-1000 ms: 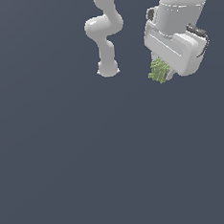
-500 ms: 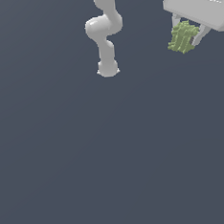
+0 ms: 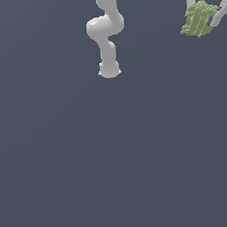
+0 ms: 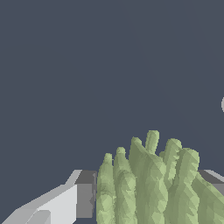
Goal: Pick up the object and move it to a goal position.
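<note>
In the upper right corner of the exterior view, the olive-green object hangs between the two fingers of the white gripper, whose body is cut off by the top edge of the frame. The object is a lumpy cluster of ridges, and its long axis runs at a slant, from upper right down to lower left in that view, with the ridges lying along the same line and its lower end poking out below the fingertips. The jaws are closed onto the object from either side, held apart only by its width, one finger showing at its left and the other at its right. In the wrist view the object fills the lower middle and right of the frame, its ridged lobes pointing away from the camera, pressed between the dark pad of one finger and a second finger pad at the far right edge. The arm's base and lower links stand at the upper centre of the exterior view, well apart from the object, over the plain dark grey floor.
</note>
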Controlling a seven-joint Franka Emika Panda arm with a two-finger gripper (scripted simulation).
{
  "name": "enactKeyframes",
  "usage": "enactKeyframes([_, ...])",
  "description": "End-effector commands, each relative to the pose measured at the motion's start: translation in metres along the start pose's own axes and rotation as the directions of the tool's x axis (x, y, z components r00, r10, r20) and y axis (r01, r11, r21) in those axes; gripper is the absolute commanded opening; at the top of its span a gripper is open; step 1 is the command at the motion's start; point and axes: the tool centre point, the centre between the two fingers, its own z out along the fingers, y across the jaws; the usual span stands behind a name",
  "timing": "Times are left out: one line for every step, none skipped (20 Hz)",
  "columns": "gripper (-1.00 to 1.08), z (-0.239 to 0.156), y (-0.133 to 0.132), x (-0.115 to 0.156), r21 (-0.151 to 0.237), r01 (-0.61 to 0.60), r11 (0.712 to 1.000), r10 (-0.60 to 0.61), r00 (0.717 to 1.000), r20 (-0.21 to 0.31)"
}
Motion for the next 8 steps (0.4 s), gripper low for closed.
enactKeyframes([-1.0, -0.0043, -0.0003, -0.0021, -0.001, 0.0, 1.0, 0.0, 1.0, 0.0])
enactKeyframes([-1.0, -0.0052, -0.0004, -0.0026, -0.001, 0.0, 1.0, 0.0, 1.0, 0.0])
enactKeyframes([-1.0, -0.0058, -0.0006, -0.0029, -0.001, 0.0, 1.0, 0.0, 1.0, 0.0])
enactKeyframes([-1.0, -0.0061, -0.0007, -0.0031, -0.001, 0.0, 1.0, 0.0, 1.0, 0.0])
enactKeyframes([-1.0, -0.0061, -0.0008, -0.0031, -0.001, 0.0, 1.0, 0.0, 1.0, 0.0])
enactKeyframes([-1.0, -0.0058, -0.0009, -0.0029, -0.001, 0.0, 1.0, 0.0, 1.0, 0.0])
enactKeyframes([-1.0, -0.0053, -0.001, -0.0027, -0.001, 0.0, 1.0, 0.0, 1.0, 0.0])
enactKeyframes([-1.0, -0.0051, -0.001, -0.0026, -0.001, 0.0, 1.0, 0.0, 1.0, 0.0])
